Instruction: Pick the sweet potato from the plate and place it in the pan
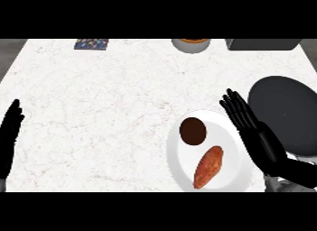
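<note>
So I'm hovering the right hand (250,124), fingers straight and empty, at the plate's (180,167) 3 o'clock rim, the sweet potato (208,167) lying at its 5 o'clock, pan (287,113) further right; best curling round the tuber's middle, avoiding the dark round piece (193,131).

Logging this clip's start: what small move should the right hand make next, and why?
Probably shift the right hand left and down over the sweet potato. The hand is open, beside the plate, between it and the pan, and the potato lies untouched on the plate.
</note>
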`<action>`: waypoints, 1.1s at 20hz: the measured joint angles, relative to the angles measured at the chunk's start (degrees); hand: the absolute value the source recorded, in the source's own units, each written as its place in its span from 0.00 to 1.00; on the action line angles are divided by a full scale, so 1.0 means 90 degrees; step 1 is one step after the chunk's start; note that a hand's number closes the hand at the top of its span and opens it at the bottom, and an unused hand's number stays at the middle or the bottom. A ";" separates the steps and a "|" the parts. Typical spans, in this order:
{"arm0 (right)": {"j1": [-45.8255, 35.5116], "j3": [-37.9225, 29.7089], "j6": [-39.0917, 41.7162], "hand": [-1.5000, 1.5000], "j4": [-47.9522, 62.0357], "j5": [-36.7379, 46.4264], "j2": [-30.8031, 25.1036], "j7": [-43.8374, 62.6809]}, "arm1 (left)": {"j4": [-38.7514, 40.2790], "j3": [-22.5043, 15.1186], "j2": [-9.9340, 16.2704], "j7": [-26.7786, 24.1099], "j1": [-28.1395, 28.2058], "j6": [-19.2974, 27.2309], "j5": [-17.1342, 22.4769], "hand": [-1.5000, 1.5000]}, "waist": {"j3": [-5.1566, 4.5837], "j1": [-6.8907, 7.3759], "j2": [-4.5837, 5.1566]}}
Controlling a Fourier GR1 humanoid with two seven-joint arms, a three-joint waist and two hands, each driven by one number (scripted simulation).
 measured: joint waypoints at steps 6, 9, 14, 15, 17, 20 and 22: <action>0.0289 -0.0517 -0.0451 1.00 -0.0460 -0.0039 0.0078 -0.0124 | -0.0489 -0.0476 -0.0795 -0.0640 -0.0336 -0.0297 0.0259 0.50 | -0.0060 -0.0187 0.0009; 0.0816 -0.0993 -0.1277 0.00 -0.0250 0.0413 -0.0136 0.0031 | -0.0646 -0.0739 -0.1154 -0.0844 -0.0388 -0.0423 0.0422 0.50 | -0.0093 -0.0465 0.0001; 0.2592 -0.1021 -0.1762 0.00 -0.0984 0.0909 -0.0169 -0.0568 | -0.0673 -0.1179 -0.1652 -0.1179 -0.0388 -0.0606 0.0483 0.50 | -0.0080 -0.0390 0.0001; 0.2902 -0.1034 -0.1815 0.00 -0.1134 0.1070 -0.0270 -0.0666 | -0.0628 -0.1228 -0.1723 -0.1261 -0.0398 -0.0625 0.0470 0.50 | -0.0078 -0.0371 0.0004; 0.3369 -0.1097 -0.1986 0.00 -0.1546 0.1359 -0.0454 -0.0617 | -0.0583 -0.1273 -0.1801 -0.1367 -0.0441 -0.0697 0.0458 0.50 | -0.0078 -0.0302 0.0013; 0.3778 -0.1198 -0.2030 0.00 -0.1974 0.1714 -0.0749 -0.0426 | -0.0420 -0.1305 -0.1913 -0.1449 -0.0544 -0.0799 0.0433 0.50 | -0.0075 -0.0209 0.0028; 0.3892 -0.1100 -0.2085 0.00 -0.2286 0.2036 -0.0889 -0.0046 | -0.0328 -0.1323 -0.1970 -0.1518 -0.0591 -0.0861 0.0404 0.50 | -0.0076 -0.0156 0.0035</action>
